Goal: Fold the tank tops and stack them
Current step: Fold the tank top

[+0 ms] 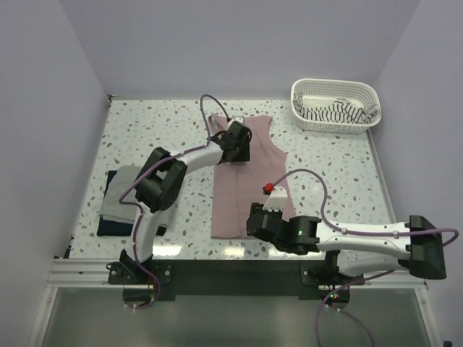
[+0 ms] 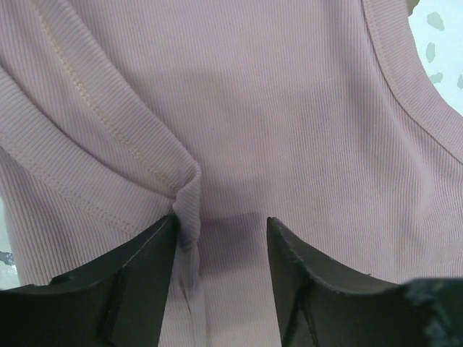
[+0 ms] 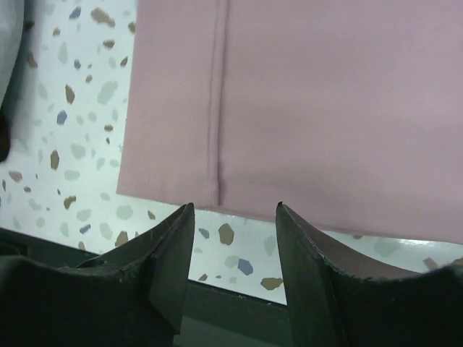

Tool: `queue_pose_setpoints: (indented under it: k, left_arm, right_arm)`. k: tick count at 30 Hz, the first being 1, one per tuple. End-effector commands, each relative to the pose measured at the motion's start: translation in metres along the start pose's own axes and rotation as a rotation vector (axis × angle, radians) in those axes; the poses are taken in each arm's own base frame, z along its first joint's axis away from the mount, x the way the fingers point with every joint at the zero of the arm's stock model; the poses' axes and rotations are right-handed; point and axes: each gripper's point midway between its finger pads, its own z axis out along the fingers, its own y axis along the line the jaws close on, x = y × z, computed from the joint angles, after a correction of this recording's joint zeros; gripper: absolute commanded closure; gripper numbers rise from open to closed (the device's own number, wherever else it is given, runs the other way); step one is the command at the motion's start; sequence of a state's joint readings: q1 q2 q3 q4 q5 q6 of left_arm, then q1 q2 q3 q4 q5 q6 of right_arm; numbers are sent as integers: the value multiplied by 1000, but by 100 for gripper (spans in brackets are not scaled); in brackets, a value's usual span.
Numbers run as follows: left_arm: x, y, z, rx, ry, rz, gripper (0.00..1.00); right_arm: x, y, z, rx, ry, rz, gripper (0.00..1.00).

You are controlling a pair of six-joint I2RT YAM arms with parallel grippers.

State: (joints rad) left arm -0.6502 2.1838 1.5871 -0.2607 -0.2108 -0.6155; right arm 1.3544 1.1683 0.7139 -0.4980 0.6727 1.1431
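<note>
Mid-tabletop point(image 1: 362, 166), your pink tank top point(image 1: 239, 195) lies flat, looks creased lengthwise. Left hand point(image 2: 221, 231) is spread over the armhole seam and right hand point(image 3: 235, 217) is spread just off the hem. Neither's holding anything, I think. Next you'd pinch both ends and fold across.

Both arms were built of black joint housings linked by white tubes. The left arm point(image 1: 160, 181) carried a bulky black elbow; the right arm point(image 1: 369, 235) ended at three o'clock in a boxy black block. A thin mauve cable point(image 1: 210, 96) looped above the left arm toward twelve o'clock, and a second cable point(image 1: 307, 171) arched over the right. A small red knob point(image 1: 269, 188), possibly a button, topped a white piece at the right wrist. The left fingers point(image 2: 134, 285) and right fingers point(image 3: 166, 267) were matte black wedges with pale, scuffed edges.
</note>
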Motion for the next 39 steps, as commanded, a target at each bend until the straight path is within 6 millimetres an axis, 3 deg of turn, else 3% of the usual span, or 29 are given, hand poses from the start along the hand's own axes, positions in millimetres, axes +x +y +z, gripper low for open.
queue_pose_setpoints:
  k: [1, 3, 8, 10, 13, 15, 16, 18, 19, 20, 22, 25, 27, 32, 34, 35, 39]
  left_arm:
    - [-24, -7, -17, 26, -41, 31, 41]
    - [-38, -16, -25, 55, -69, 30, 36]
    - [-59, -33, -41, 134, -131, 29, 31]
    - [-62, -38, -43, 157, -138, 28, 30]
    - [-65, -43, -46, 183, -144, 20, 31]
    - [-62, -44, -50, 197, -133, 2, 32]
    - [-59, -44, -52, 207, -131, -4, 33]
    - [-47, -43, -63, 226, -126, -26, 35]
    - [-41, -42, -67, 231, -123, -31, 36]
    - [-26, -39, -75, 227, -105, -26, 38]
    - [-7, -33, -81, 212, -80, -46, 42]
    - [50, -25, -93, 209, -7, -30, 47]
    - [67, -35, -105, 226, 0, -8, 48]
    - [119, -45, -121, 235, 67, 74, 53]
    - [129, -39, -124, 207, 70, 89, 54]
    - [137, -37, -126, 196, 84, 99, 54]
    - [162, -18, -123, 124, 148, 132, 57]
  right_arm:
    - [-36, -39, 0, 124, -78, 34, 48]
    - [-40, -55, 7, 157, -66, 51, 48]
    - [-77, -91, 20, 225, -103, 119, 48]
    - [-92, -103, 22, 265, -115, 120, 48]
    - [-102, -126, 28, 343, -111, 119, 48]
    - [-105, -131, 38, 324, -86, 143, 48]
    - [-115, -146, 43, 346, -88, 165, 48]
    - [-123, -142, 61, 298, -59, 183, 49]
    - [-132, -151, 67, 303, -56, 187, 50]
    - [-149, -144, 74, 273, -76, 191, 51]
    - [-151, -147, 92, 275, -33, 167, 52]
    - [-163, -151, 112, 283, -27, 165, 52]
    - [-170, -154, 122, 291, -32, 173, 53]
    - [-154, -168, 134, 336, 24, 177, 56]
    - [-150, -167, 125, 325, 15, 184, 57]
    - [-134, -175, 120, 346, 39, 184, 57]
    - [-111, -181, 102, 342, 46, 218, 57]
